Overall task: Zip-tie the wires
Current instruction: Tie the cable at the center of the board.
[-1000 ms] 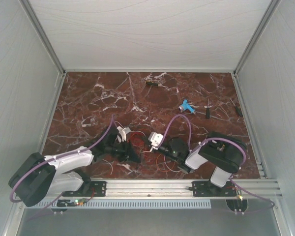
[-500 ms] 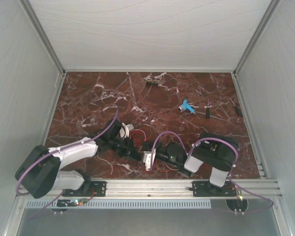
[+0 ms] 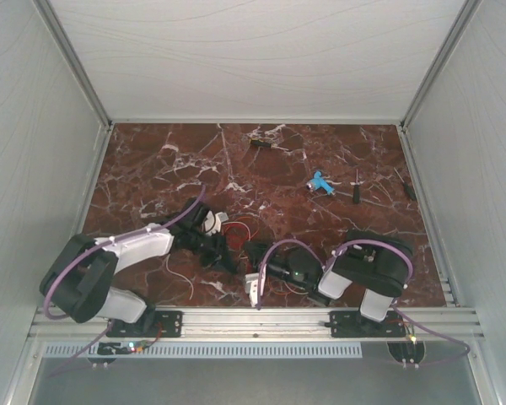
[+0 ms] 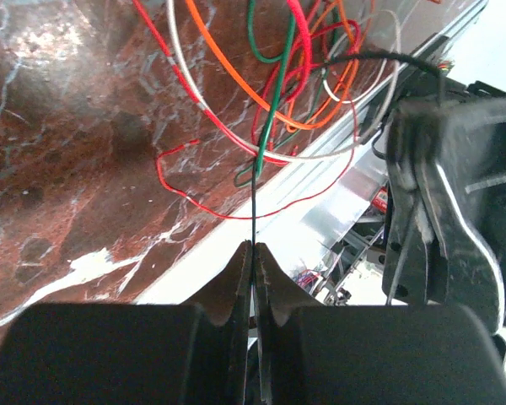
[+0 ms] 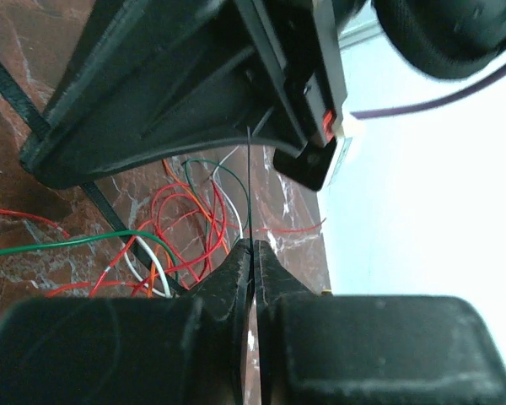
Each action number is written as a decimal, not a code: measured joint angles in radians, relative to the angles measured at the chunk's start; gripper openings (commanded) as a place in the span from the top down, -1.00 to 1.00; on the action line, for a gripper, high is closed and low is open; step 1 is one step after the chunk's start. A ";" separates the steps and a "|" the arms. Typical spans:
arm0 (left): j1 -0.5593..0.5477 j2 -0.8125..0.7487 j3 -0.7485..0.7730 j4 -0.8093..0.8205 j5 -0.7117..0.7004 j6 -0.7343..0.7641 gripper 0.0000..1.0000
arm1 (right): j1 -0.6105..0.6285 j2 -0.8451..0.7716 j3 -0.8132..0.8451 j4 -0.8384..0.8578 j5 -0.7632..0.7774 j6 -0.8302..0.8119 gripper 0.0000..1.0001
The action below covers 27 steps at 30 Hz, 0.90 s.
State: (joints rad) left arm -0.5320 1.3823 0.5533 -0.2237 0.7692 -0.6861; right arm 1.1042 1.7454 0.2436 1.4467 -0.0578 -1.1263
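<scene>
My left fingers (image 4: 234,283) are pressed together on the thin black zip tie, seen edge-on, by the loose tangle of thin red, white, orange and green wires (image 4: 291,93). My right fingers (image 5: 233,274) pinch the tie too. The tangle lies on the red marble desk (image 3: 152,169), close to its near edge, between both arms. The stiff black plastic zip tie (image 5: 122,226) is held up off the desk by both hands. I judge this the tying step; next, the tie must be closed around the wires.
</scene>
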 measured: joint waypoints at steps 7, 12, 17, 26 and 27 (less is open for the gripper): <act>0.008 0.080 0.034 -0.050 0.013 0.048 1.00 | 0.048 0.001 -0.005 0.002 0.029 -0.128 1.00; 0.026 0.134 0.078 -0.099 0.029 0.095 1.00 | 0.060 0.017 -0.005 0.008 0.060 -0.204 1.00; 0.062 0.198 0.117 -0.138 0.060 0.137 1.00 | 0.075 0.058 0.011 0.010 0.104 -0.288 1.00; 0.080 0.294 0.166 -0.185 0.097 0.193 1.00 | 0.089 0.093 0.044 0.008 0.143 -0.376 1.00; 0.080 0.300 0.171 -0.187 0.100 0.199 1.00 | 0.091 0.093 0.046 0.008 0.145 -0.381 1.00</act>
State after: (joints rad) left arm -0.4519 1.6821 0.7242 -0.4103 0.8688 -0.4873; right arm 1.1954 1.8389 0.2893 1.4544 0.0868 -1.5078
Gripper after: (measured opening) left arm 0.003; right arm 0.003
